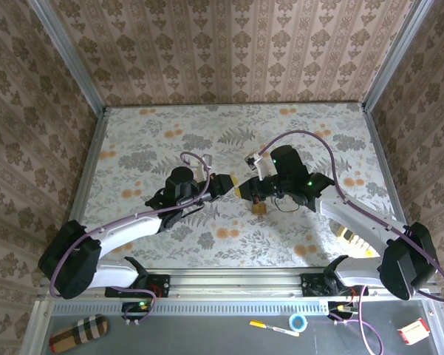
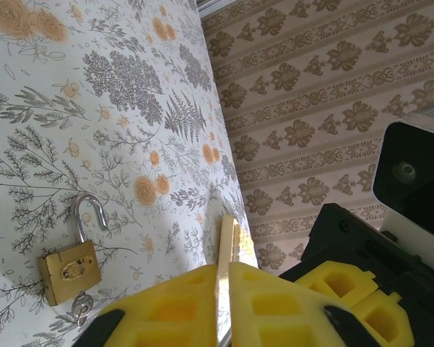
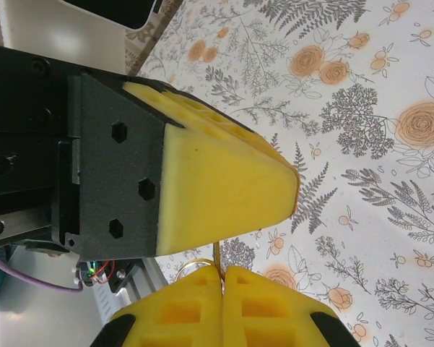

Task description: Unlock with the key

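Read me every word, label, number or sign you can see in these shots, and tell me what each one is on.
No text can be read in any view.
Padlock: the oval plate on its body bears marks, too blurred to read.
Red and white box below the table's near edge: any print is too small to read.
Marker: too small to tell.

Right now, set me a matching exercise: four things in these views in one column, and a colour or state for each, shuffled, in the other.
Things:
1. shackle
2. padlock body
3. left gripper
4. table

Colour or state:
a. shut
b. flower-patterned
c. swung open
d. brass-coloured

Pairs: 1-c, 2-d, 3-a, 4-b.
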You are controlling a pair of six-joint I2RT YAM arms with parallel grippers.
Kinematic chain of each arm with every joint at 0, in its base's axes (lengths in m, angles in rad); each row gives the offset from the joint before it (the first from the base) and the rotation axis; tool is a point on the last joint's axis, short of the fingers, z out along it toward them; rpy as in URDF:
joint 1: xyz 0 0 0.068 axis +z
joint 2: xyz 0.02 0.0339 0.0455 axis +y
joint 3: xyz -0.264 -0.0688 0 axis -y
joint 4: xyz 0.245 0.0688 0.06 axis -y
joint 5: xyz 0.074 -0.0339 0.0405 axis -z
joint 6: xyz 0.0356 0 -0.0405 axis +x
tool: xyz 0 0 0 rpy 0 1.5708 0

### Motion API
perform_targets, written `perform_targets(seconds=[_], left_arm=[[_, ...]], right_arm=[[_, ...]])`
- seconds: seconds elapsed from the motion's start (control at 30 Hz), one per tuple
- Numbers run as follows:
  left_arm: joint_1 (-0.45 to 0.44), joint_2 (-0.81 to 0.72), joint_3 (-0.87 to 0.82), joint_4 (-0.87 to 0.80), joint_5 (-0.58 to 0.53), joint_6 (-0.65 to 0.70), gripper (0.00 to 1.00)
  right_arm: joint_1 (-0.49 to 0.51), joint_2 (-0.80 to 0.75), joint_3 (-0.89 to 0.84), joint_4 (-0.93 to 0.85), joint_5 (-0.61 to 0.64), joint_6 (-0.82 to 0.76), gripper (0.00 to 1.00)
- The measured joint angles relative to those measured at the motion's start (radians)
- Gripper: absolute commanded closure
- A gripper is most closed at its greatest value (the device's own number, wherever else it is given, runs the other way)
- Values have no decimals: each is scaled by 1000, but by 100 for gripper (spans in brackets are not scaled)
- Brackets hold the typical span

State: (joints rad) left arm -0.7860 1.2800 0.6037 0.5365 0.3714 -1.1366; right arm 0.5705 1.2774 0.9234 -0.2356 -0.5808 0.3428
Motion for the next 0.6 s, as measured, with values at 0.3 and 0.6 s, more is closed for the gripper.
perform_targets(seconds=[0.3,0.6], left_arm=[[0,8,0,11,11,-8,100],[-3,13,-2,11,15,-8,100]], right_arm=[[0,3,0,0,0,0,100],[-1,6,0,2,0,4,100]])
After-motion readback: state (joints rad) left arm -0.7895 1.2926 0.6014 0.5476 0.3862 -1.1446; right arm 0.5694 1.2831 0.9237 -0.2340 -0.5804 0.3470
